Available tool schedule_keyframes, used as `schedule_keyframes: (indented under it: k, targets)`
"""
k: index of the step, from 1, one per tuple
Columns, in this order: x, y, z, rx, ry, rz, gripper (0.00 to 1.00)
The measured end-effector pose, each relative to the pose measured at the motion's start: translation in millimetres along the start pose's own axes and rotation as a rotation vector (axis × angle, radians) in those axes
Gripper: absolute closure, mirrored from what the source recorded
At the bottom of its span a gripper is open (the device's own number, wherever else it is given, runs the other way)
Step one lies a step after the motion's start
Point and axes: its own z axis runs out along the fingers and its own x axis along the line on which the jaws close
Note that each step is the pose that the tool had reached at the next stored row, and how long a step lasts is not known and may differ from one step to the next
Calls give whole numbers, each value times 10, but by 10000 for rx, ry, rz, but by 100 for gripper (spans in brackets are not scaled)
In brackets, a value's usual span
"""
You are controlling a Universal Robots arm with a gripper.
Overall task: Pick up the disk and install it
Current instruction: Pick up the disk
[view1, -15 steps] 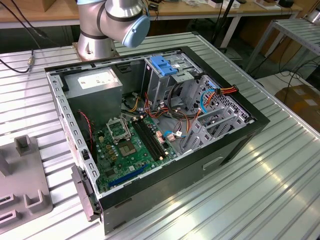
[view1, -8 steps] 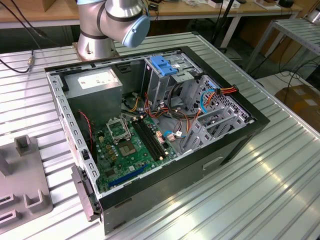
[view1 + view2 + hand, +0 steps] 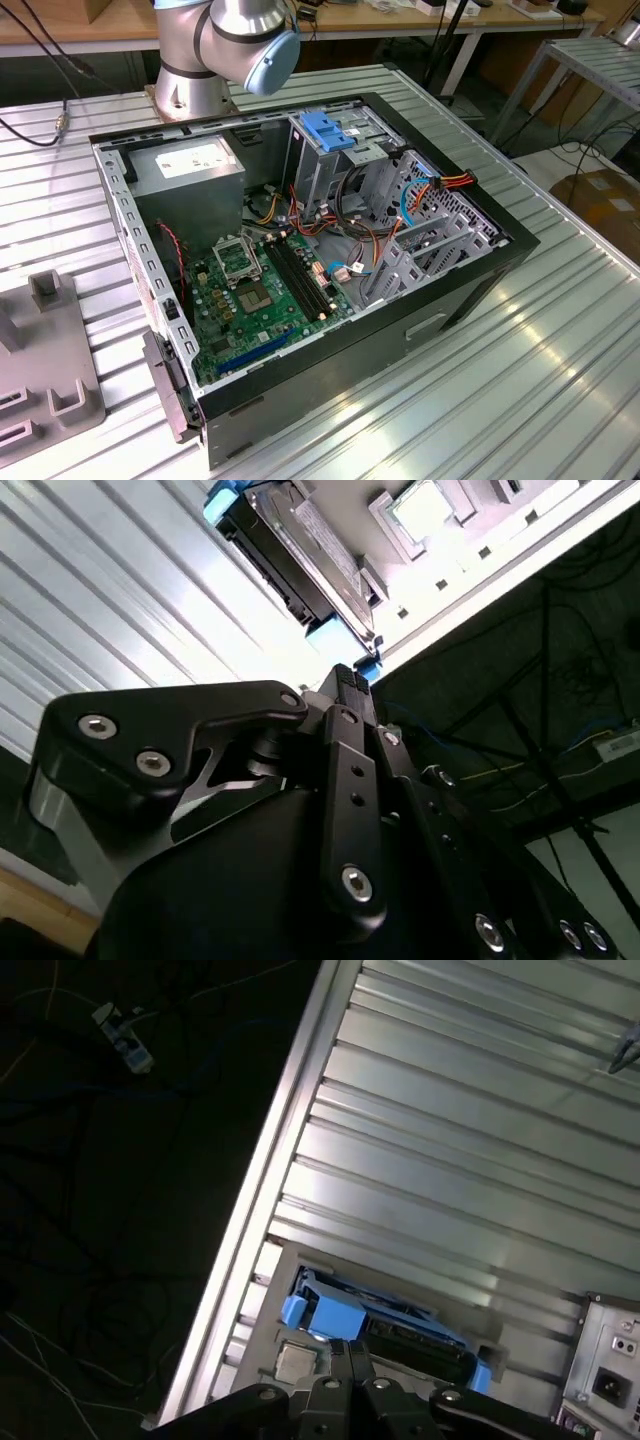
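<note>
**Ana:** Where was the disk?

**Ben:** We saw the disk (image 3: 415, 1340) sitting in a grey holder (image 3: 295, 1362) on the ribbed metal table (image 3: 450, 1110), close to the table's edge.

**Ana:** Which way did it point?

**Ben:** Its long side ran the same way as the table's ribs. One blue end faced the table's edge. The other blue end faced a grey box with a plug socket (image 3: 608, 1380). We could not tell if it lay flat or stood on its side.

**Ana:** And the gripper?

**Ben:** We saw the gripper (image 3: 348, 675) high above the disk. Its two fingers were squeezed close, with just a thin line between them. We saw nothing held there.

**Ana:** Was it touching the disk?

**Ben:** No.
</note>
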Motion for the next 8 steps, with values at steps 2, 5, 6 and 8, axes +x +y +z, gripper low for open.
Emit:
schedule_keyframes:
  k: [2, 5, 6, 8]
  targets:
    - [0, 0, 0, -9, 17, -381, 90]
    - [0, 0, 0, -21, 43, -958, 90]
    - [0, 0, 0, -23, 50, -1111, 90]
    - [0, 0, 1, -27, 77, -1624, 90]
